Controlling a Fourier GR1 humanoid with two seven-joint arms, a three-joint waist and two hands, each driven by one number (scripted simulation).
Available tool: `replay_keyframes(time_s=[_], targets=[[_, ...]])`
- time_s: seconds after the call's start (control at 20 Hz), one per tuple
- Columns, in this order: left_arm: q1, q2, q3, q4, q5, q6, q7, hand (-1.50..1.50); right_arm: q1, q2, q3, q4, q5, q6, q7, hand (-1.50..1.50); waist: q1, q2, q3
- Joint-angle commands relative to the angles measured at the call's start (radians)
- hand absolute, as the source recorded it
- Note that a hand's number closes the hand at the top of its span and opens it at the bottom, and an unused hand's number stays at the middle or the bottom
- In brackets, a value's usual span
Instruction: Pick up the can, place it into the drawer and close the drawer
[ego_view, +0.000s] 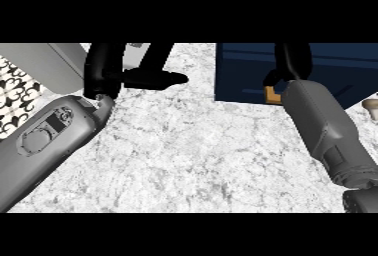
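The dark blue drawer (347, 65) stands open at the upper right of the marble counter (192, 150). Only a small orange part of its handle (272, 94) shows, at the drawer's near edge, just left of my right wrist. My right hand (289, 64) reaches over the drawer with its fingers close to the handle and hides part of it. At the upper left my left hand (111, 65) rests open, fingers up and thumb pointing right, with nothing in it.
A beige object (372, 107) pokes in at the right edge beside the drawer. A grey rounded body (44, 62) sits at the upper left, with patterned floor (15, 92) beyond the counter's left edge.
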Motion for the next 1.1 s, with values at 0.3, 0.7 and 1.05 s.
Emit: replay_keyframes(time_s=[0.3, 0.7, 1.05], targets=[[0.052, 0.035, 0.037, -0.048, 0.000, -0.025, -0.005, -1.50, -0.092, 0.073, -0.164, -0.019, -0.199, 0.023, -0.164, -1.50, 0.020, 0.002, 0.006], [0.139, 0.038, 0.043, -0.066, -0.013, -0.037, -0.056, -1.50, -0.096, 0.087, -0.311, -0.041, -0.376, 0.122, -0.336, -1.50, -0.006, -0.004, 0.004], [0.160, 0.032, 0.067, -0.060, -0.023, -0.030, -0.056, -1.50, -0.146, 0.102, -0.448, -0.048, -0.547, 0.274, -0.376, -1.50, -0.039, -0.012, 0.003]])
